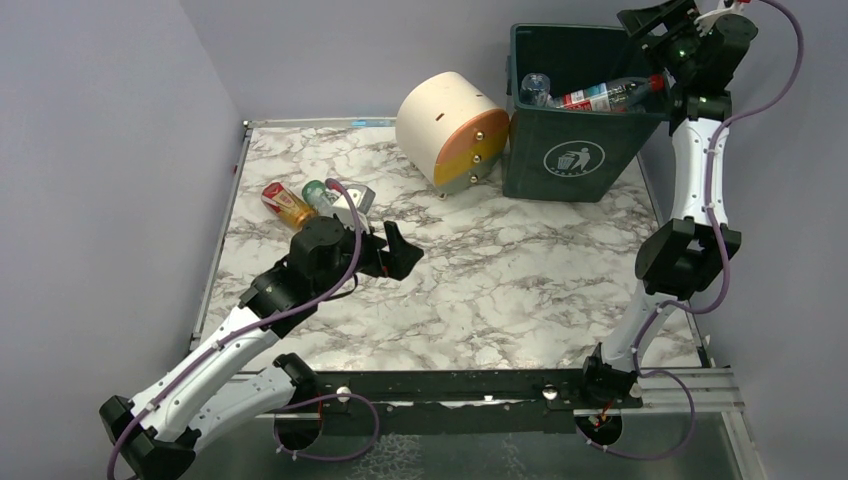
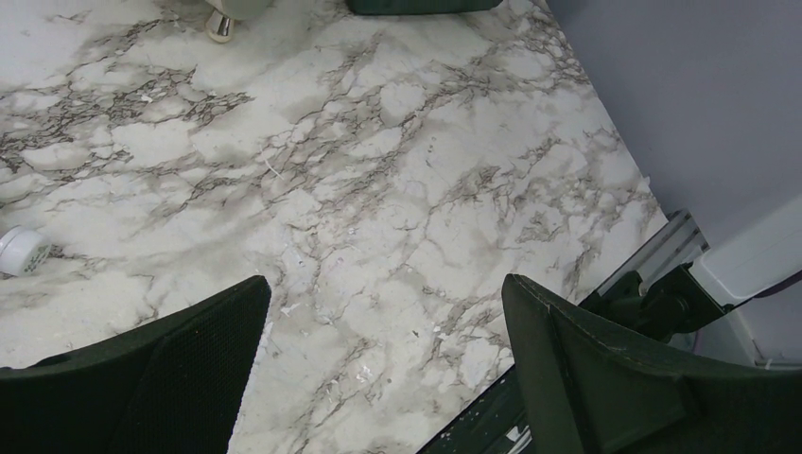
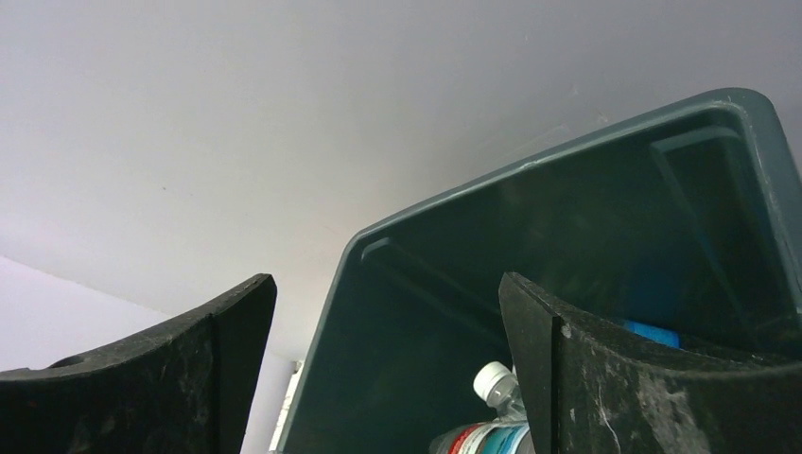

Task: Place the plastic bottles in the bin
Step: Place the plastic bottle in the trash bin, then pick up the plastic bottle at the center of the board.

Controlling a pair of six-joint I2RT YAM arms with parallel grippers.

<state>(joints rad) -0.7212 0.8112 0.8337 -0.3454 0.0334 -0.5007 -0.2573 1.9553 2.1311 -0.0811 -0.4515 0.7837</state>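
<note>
The dark green bin (image 1: 575, 150) stands at the table's far right. Inside it lie a clear red-labelled plastic bottle (image 1: 600, 97) and another clear one (image 1: 535, 88). My right gripper (image 1: 655, 20) hovers above the bin's right rim, open. The right wrist view shows its jaws (image 3: 388, 284) empty over the bin's wall (image 3: 444, 255), with a white-capped bottle (image 3: 494, 383) below. An orange bottle (image 1: 288, 205) and a green-capped clear bottle (image 1: 320, 195) lie at the table's left. My left gripper (image 1: 400, 250) is open just right of them; in its wrist view (image 2: 386, 288) only marble lies between the fingers.
A cream-and-orange round drawer unit (image 1: 452, 128) lies just left of the bin. A white bottle cap (image 2: 19, 251) shows at the left edge of the left wrist view. Grey walls close in the table on the left, back and right.
</note>
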